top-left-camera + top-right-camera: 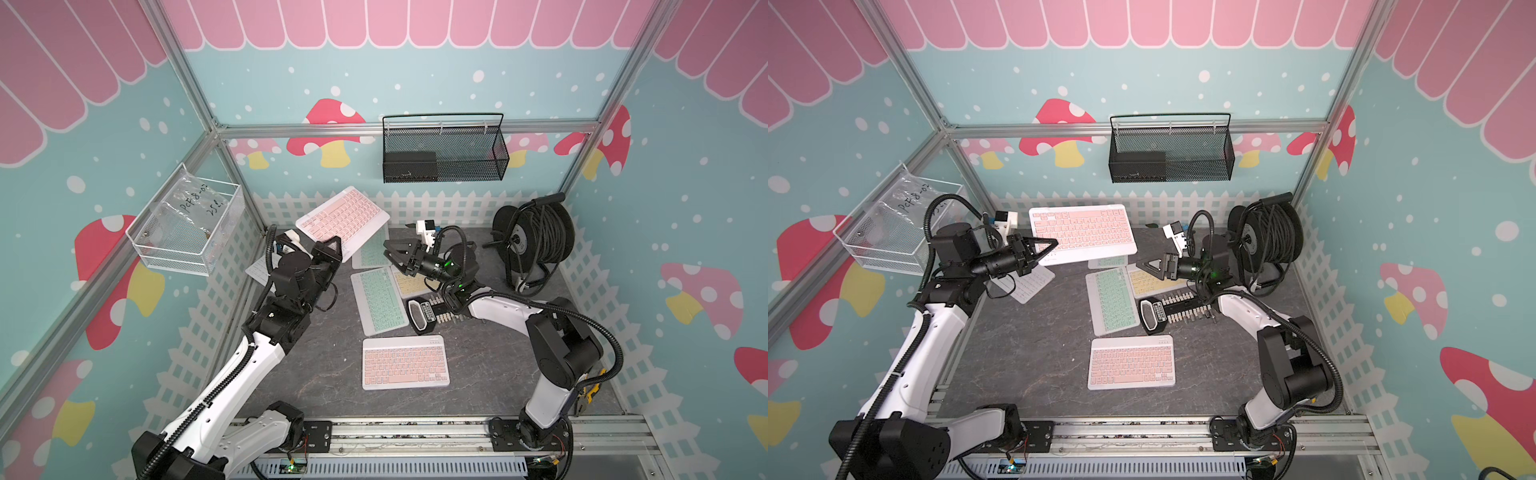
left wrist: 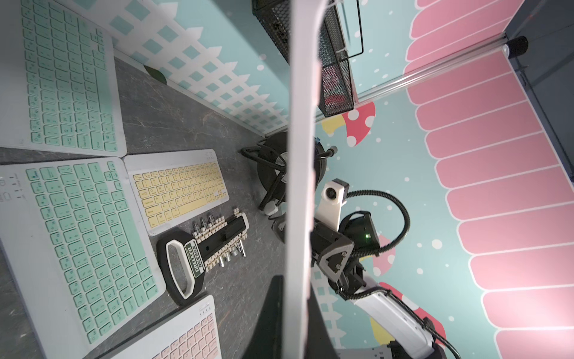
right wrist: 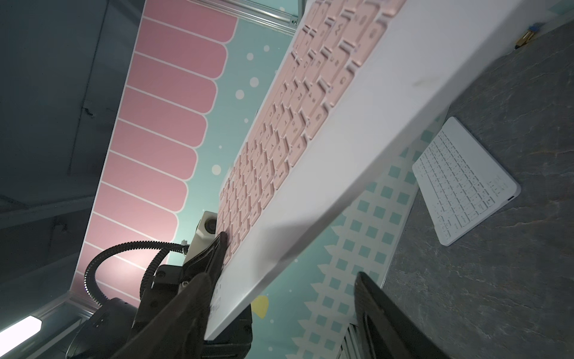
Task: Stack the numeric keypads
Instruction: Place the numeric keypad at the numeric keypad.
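My left gripper [image 1: 332, 246] [image 2: 298, 326] is shut on a corner of a pink keypad [image 1: 343, 218] [image 1: 1084, 232], holding it tilted in the air near the back fence. My right gripper [image 1: 1140, 266] [image 3: 279, 298] stands open just beside that keypad's [image 3: 310, 140] free edge, nothing pinched. Flat on the table lie a mint keypad [image 1: 378, 299] [image 2: 87, 242], a yellow one [image 1: 409, 283] [image 2: 180, 189], a second mint one [image 1: 1106, 262] [image 2: 68, 77] partly under the raised keypad, a pink one [image 1: 405, 361] near the front, and a white one [image 1: 1025, 284] [image 3: 462, 183] at the left.
A black holder with white pegs [image 1: 432, 311] lies right of the mint keypad. A cable reel [image 1: 534, 237] stands at the back right. A black mesh basket [image 1: 444, 151] hangs on the back wall and a white wire basket [image 1: 187, 224] on the left wall.
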### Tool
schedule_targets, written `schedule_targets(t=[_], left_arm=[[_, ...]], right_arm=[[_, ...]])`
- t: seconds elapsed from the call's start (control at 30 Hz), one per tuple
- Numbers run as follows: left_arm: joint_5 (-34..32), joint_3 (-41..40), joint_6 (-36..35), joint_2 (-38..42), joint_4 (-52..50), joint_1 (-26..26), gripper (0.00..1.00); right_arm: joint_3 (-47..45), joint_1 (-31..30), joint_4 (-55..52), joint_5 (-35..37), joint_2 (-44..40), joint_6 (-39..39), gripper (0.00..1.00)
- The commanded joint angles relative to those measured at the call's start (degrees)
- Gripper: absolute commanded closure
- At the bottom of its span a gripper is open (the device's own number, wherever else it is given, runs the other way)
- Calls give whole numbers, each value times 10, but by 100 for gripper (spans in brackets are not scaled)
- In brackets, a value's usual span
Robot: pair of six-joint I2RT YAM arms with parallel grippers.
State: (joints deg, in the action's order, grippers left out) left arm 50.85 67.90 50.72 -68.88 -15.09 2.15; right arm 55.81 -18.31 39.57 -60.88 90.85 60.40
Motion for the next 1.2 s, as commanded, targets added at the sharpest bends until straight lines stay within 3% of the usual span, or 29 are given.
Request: schedule_targets(t=[0.0,0.13,0.3,0.5,0.77,1.17], left_arm=[[-115,-3,74,4,94,-32,100],[-314,-66,145,37,172,-118,99],[-501,-109,166,60,204,-198,100],[-609,-116,145,91,170,-244,100],[-654,-117,142,93,164,-272,100],[-664,-127,145,92,184,-293,100]], right_arm=[[-12,-2,162,64,7,129,10],[16,-34,177,132,25,153,10],[65,-91,208,198,77,213,14],[64,-135,236,254,106,280,17],[87,-164,229,280,135,309,18],[149,-193,264,316,198,352,31]])
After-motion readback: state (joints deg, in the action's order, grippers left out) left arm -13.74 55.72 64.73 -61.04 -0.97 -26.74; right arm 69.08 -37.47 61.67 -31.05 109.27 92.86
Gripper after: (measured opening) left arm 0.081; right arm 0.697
